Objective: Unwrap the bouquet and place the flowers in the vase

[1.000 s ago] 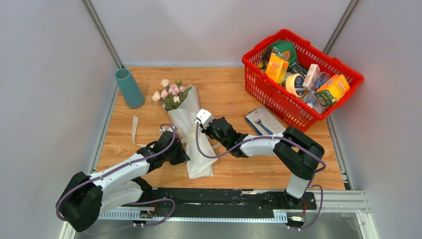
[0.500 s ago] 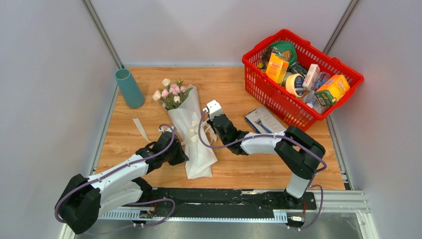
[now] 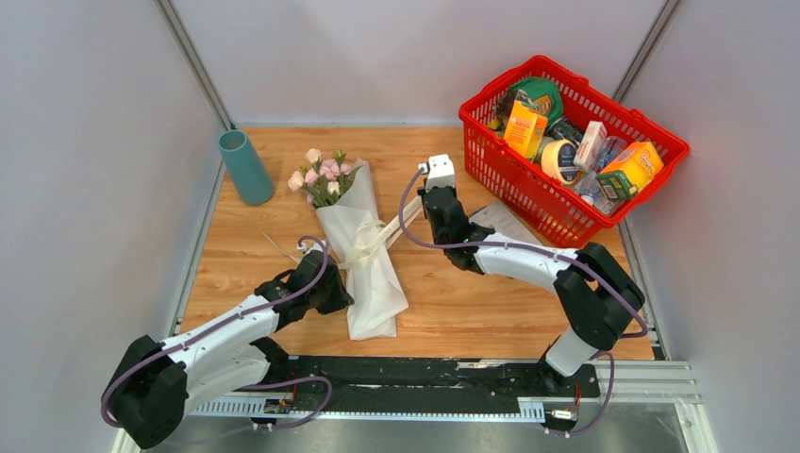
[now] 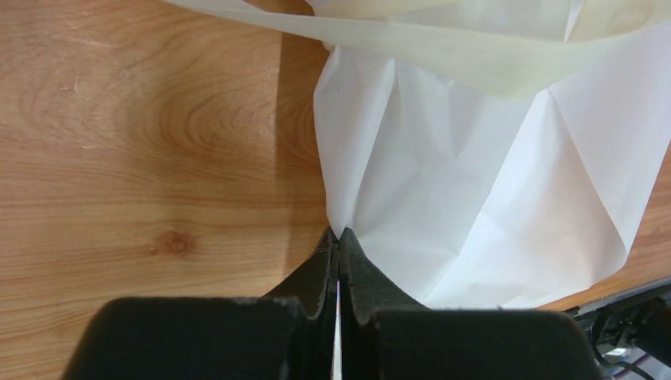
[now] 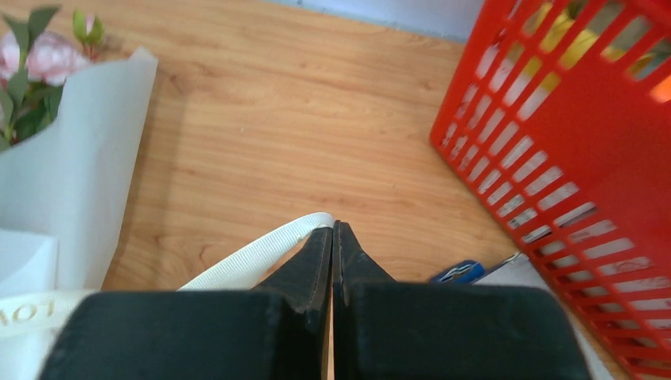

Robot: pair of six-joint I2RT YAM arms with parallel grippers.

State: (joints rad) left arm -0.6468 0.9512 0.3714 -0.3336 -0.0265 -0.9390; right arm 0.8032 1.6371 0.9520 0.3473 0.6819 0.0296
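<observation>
Jaws of your right gripper (image 5: 332,229) pinch the cream ribbon (image 3: 389,233), stretched taut rightward from the white-paper rose bouquet (image 3: 354,236); your left gripper (image 4: 339,237) clamps the bouquet's near-left paper edge; the teal cylindrical vase (image 3: 244,166) stands beyond the bouquet's blooms, leftward.

The left arm stretches low and forward, the left gripper (image 4: 339,236) pinched tight on the wrapping paper (image 4: 475,158). The right arm extends forward, elbow bent, with the right gripper (image 5: 332,227) clamped on the ribbon (image 5: 261,255).
</observation>
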